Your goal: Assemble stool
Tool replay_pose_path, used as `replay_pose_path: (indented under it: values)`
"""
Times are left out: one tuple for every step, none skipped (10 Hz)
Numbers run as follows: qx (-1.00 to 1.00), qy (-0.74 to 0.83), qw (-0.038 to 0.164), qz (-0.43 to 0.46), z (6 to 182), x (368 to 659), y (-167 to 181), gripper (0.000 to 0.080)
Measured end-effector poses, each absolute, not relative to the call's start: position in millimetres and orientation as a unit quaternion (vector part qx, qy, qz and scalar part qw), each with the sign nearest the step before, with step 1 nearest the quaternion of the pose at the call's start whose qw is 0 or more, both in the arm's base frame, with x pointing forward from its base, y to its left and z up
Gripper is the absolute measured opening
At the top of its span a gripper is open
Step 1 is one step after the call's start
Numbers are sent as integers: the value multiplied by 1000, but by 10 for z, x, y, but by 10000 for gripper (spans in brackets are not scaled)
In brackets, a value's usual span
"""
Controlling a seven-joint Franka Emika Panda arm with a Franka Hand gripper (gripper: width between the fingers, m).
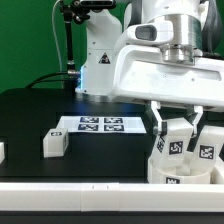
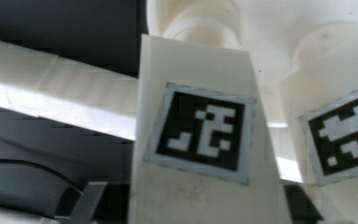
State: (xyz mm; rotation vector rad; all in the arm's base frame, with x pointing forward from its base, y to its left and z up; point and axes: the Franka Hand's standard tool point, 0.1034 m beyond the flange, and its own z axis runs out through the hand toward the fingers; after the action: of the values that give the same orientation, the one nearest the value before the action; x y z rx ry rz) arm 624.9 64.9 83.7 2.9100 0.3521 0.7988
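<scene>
The end effector [image 1: 176, 132] pinches a leg [image 1: 177, 147] upright over the seat [image 1: 168, 178], low at the exterior view's right, with a second leg [image 1: 208, 146] standing just beside it. This looks like the leg-fitting step. Next move, I'd say: seat it squarely in its socket, let go, then fetch the loose leg [image 1: 55, 143] off the worktop [image 1: 30, 115].

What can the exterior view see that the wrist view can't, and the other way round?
Only the exterior view shows the marker board, a loose white block on the black table, and the robot arm. Only the wrist view shows a tag's pattern up close. Both show the upright tagged leg at the gripper and another tagged leg beside it.
</scene>
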Motion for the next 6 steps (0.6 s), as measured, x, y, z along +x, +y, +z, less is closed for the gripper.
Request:
replay_pose_path:
  values:
    - [957, 116, 51, 260, 840, 6249, 652, 328]
    - [961, 114, 48, 246, 893, 6245, 663, 496]
    - [963, 113, 44, 239, 1004, 6250, 694, 616]
    - [965, 111, 42, 232, 1061, 6248, 701, 639]
    - [968, 111, 40, 223, 1116, 6253, 710, 639]
    - [970, 115, 38, 210, 1195, 6276, 699, 648]
